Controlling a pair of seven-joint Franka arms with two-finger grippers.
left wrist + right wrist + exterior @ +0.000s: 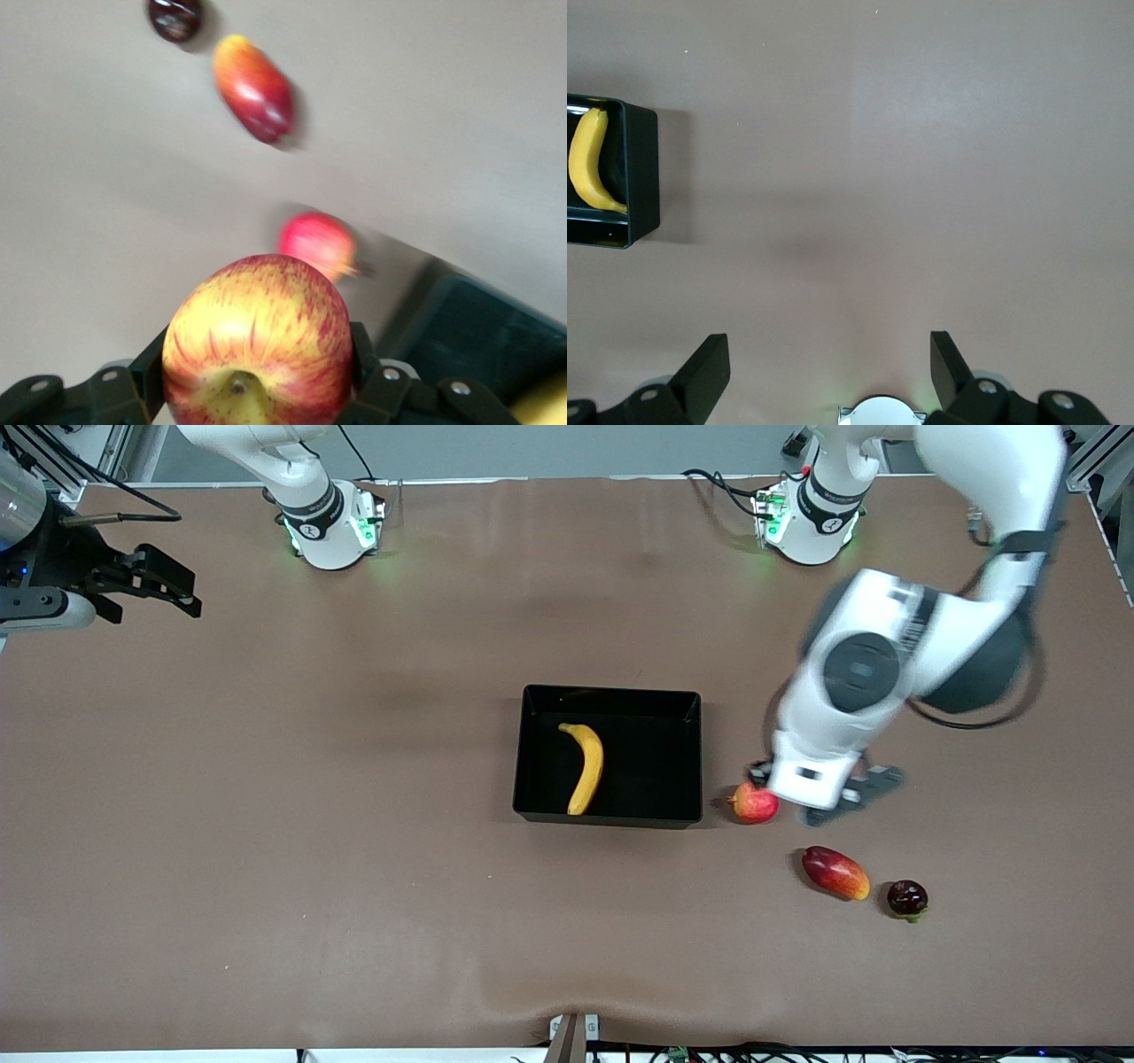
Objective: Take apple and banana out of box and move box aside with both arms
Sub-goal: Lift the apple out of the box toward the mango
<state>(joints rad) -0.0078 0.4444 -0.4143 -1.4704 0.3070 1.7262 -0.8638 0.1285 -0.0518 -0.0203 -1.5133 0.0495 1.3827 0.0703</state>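
The black tray (609, 818) sits mid-table with the yellow banana (585, 766) lying in it. My left gripper (819, 786) hangs over the table just off the tray's end toward the left arm, beside a pinkish-red fruit. It is shut on the red apple streaked with yellow (257, 341), which my hand hides in the front view. My right gripper (159, 583) is open and empty, waiting at the right arm's end of the table. Its wrist view shows the tray (642, 168) and banana (586, 159) off to one side.
A pinkish-red round fruit with a nub (754, 803) lies next to the tray. A red-orange mango (834, 872) and a small dark fruit (907, 898) lie nearer the front camera. All three show in the left wrist view: the pinkish fruit (317, 243), mango (254, 88), dark fruit (174, 18).
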